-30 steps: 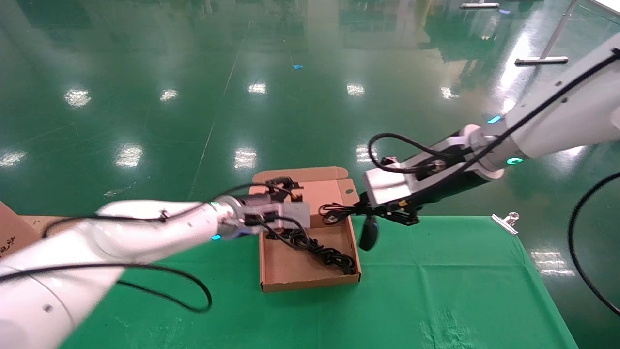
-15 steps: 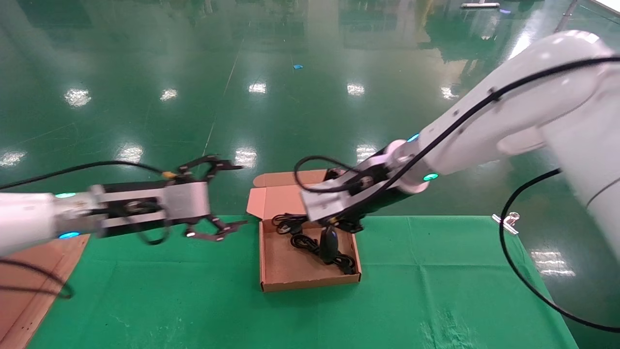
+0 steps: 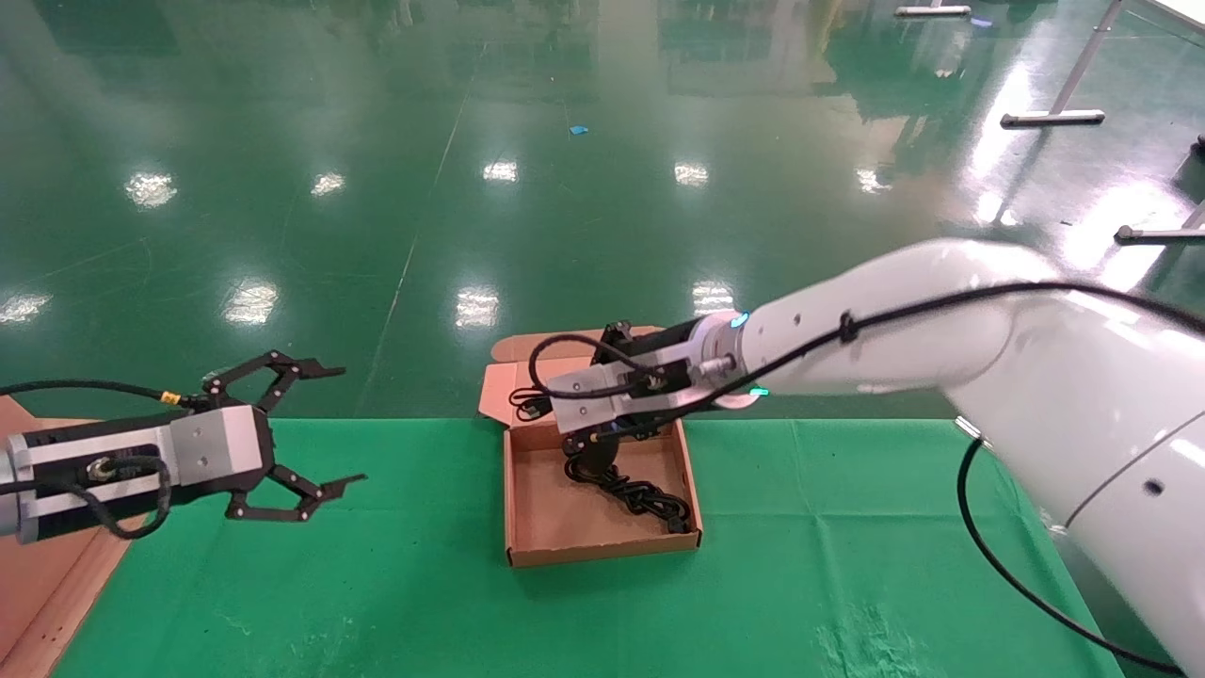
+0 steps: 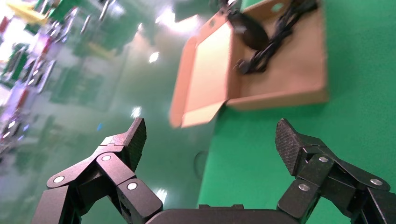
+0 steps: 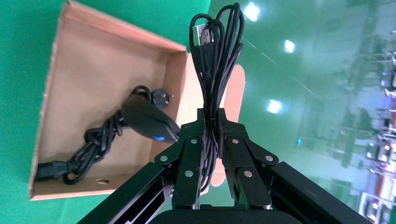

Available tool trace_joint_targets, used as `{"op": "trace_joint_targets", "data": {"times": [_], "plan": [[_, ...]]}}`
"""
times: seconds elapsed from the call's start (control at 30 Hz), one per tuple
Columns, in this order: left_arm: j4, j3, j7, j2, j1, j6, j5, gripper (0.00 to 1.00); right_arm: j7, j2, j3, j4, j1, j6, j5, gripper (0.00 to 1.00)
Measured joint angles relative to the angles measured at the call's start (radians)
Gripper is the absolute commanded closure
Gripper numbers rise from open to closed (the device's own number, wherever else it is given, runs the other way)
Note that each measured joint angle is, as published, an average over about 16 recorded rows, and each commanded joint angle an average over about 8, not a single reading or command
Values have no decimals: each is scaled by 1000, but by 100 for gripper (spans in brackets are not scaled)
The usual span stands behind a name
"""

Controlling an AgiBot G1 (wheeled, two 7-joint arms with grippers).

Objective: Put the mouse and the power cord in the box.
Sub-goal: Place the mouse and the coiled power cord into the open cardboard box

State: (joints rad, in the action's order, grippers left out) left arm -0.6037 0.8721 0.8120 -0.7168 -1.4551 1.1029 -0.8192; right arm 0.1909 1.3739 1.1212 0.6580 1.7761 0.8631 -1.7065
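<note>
The brown box (image 3: 602, 551) lies open on the green cloth, its lid (image 3: 499, 386) folded back past the table's far edge. Inside it the power cord (image 3: 650, 497) lies coiled along the right side. My right gripper (image 3: 576, 435) hovers over the back of the box, shut on the mouse's bundled cable (image 5: 215, 46). The black mouse (image 5: 149, 122) hangs from that cable low inside the box, over the power cord (image 5: 93, 140); whether it touches I cannot tell. My left gripper (image 3: 339, 426) is open and holds nothing, well left of the box (image 4: 280, 95).
The green cloth table (image 3: 847, 527) ends just behind the box, with shiny green floor beyond. A flat brown cardboard sheet (image 3: 38, 584) lies at the table's left edge under my left arm.
My left gripper let go of the power cord in the box and pulled back left, open. My right gripper carried the mouse leftward from the box's right edge to over its back part.
</note>
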Motion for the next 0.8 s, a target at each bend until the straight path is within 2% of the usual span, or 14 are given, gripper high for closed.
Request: {"op": "trace_joint_targets", "data": {"times": [0.2, 0.67, 0.73, 0.8], "plan": [[16, -17, 29, 1, 18, -3, 25, 0, -15, 0, 86, 0, -24, -96, 33, 100], [43, -24, 51, -6, 18, 16, 36, 0, -38, 2, 244, 25, -67, -191, 105, 99], [46, -24, 52, -7, 17, 17, 36, 0, -43, 2, 263, 26, -73, -203, 110, 88], [48, -24, 53, -8, 16, 19, 36, 0, -47, 1, 279, 24, -77, -214, 113, 63]]}}
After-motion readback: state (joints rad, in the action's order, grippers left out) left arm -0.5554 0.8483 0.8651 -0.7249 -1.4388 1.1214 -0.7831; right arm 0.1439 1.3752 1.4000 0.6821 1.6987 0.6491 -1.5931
